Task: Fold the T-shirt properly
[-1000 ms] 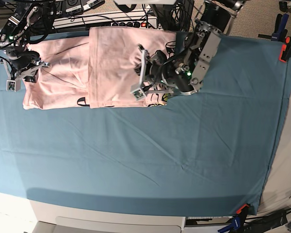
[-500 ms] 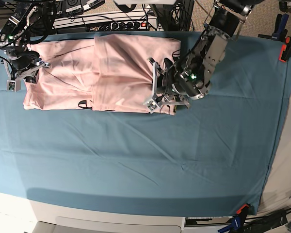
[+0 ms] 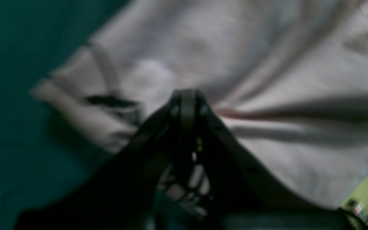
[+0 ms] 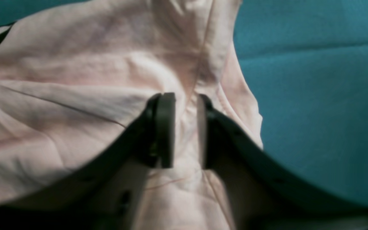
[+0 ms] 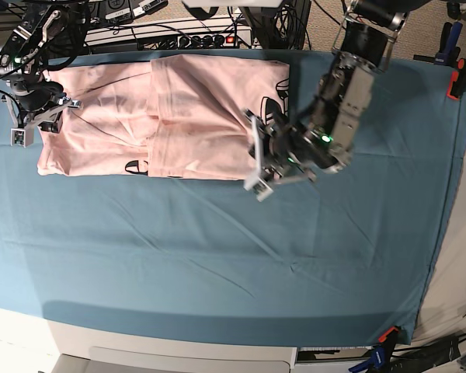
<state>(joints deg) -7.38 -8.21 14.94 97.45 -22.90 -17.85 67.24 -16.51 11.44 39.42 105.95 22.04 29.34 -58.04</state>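
Pulled back right off the T-shirt (image 5: pixel 171 116) since earlier: left gripper (image 5: pixel 258 185), pinched together, empty. Left wrist: blurred, near pink hem. Right wrist: right gripper (image 4: pixel 185 127) slightly apart, straddling a ridge at the shirt's left edge. Risk: snagged cloth undoing the fold.

A teal table cloth (image 5: pixel 217 256) covers the work surface, smooth apart from a few shallow creases near its middle, and it fills the background in both wrist views. Orange-and-black clamps grip its edge, 1 at the far right corner (image 5: pixel 459 76) and 1 at the near right corner (image 5: pixel 386 336). Behind the far edge sit a power strip (image 5: pixel 206 37) with a lit red switch and a tangle of black cables (image 5: pixel 283 19), and pale floor shows beyond the right side.
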